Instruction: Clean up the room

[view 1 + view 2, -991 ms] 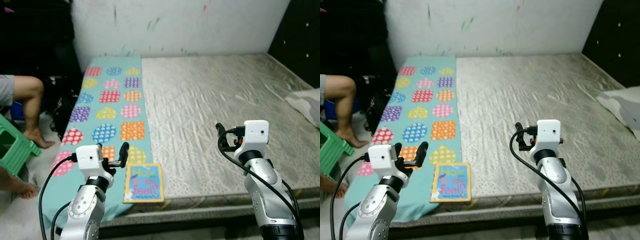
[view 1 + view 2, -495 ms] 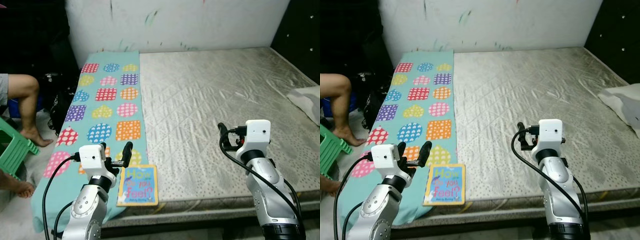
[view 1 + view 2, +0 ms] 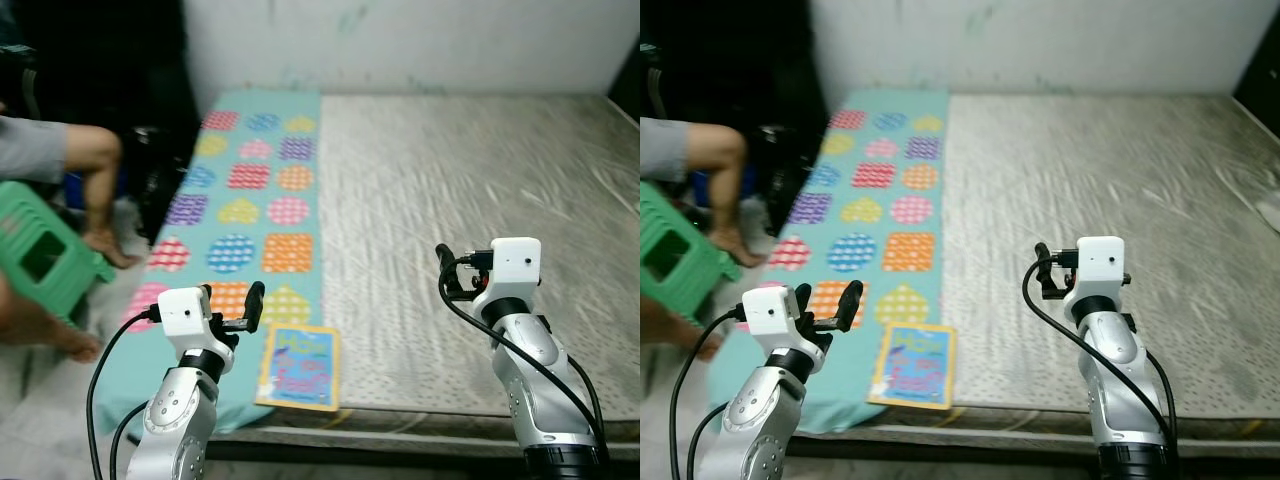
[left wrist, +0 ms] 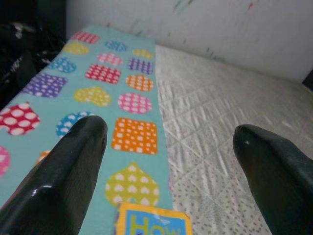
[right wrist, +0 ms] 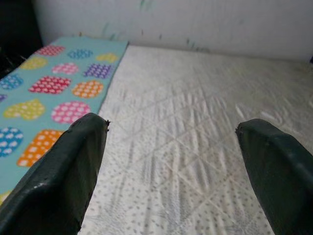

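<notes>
Book [image 3: 298, 367] lies flat at the mattress edge, long axis toward twelve o'clock, just at three o'clock of the wide-spread left gripper [image 3: 232, 312], the nearer one.

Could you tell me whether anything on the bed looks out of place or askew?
Yes: a children's book lies at the near edge of the mattress, half on the patterned mat, slightly skewed to the edge. The open left gripper hovers just beside it.

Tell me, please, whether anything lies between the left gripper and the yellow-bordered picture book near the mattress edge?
Nothing visible does. The left gripper hangs open above the patterned teal mat, and the yellow-bordered picture book lies just beyond it, uncovered, with only mat between them.
</notes>
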